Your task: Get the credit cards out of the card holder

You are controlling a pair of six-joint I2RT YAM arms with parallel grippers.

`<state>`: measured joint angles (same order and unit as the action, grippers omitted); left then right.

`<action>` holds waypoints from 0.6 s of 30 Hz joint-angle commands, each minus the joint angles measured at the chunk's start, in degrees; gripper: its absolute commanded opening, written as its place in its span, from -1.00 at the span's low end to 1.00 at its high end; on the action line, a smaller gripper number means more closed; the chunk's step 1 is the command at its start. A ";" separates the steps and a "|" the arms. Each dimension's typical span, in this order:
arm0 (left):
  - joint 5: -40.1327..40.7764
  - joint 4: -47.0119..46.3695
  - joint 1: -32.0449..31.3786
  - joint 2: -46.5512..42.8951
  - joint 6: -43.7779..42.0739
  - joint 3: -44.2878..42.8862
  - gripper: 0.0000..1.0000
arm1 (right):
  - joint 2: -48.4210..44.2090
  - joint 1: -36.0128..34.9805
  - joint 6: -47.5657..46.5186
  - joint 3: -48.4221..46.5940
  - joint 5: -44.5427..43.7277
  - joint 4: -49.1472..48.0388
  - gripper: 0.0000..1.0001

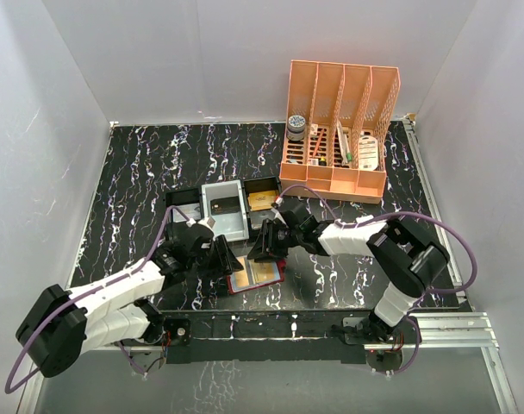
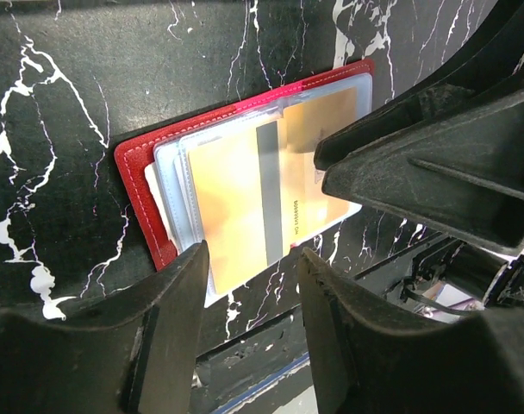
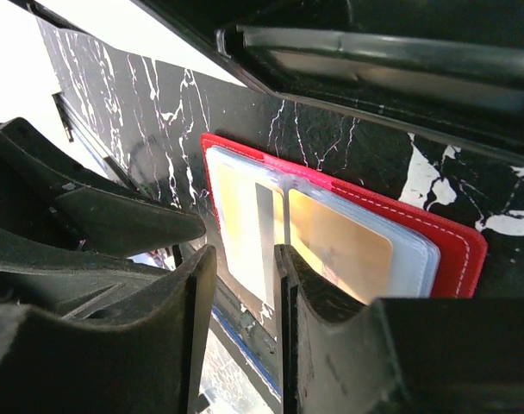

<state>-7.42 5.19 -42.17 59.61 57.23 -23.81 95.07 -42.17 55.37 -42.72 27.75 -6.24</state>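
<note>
The left pincer hovers with its jaws apart and the right pincer with its jaws narrowly apart; neither grips anything. Between them the card holder lies open near the bench's near edge. The credit cards sit in its sleeves, so none seems removed yet.

Tiny print on the orange credit card; too blurred to read.

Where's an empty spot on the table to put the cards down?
Bare table lies far-left, between the back wall and the black tray, and near-right, beside the card holder. The middle is crowded: left gripper and right gripper meet over it.
</note>
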 commanded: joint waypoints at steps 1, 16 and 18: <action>-0.43 0.86 0.16 1.28 -1.48 -2.64 -0.15 | 1.97 -0.06 0.44 0.62 1.77 -3.21 -0.42; -1.51 -1.82 0.21 10.24 -1.17 -1.07 -0.43 | 4.33 -0.06 0.10 2.13 0.90 -3.02 -0.40; -1.41 -2.10 0.16 10.36 -0.88 0.21 -0.46 | 4.33 -0.09 0.17 2.51 1.07 -3.31 -0.41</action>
<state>-8.82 2.09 -42.11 69.14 56.01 -26.13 97.78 -42.54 54.04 -41.74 28.67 -10.48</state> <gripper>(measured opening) 0.286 0.296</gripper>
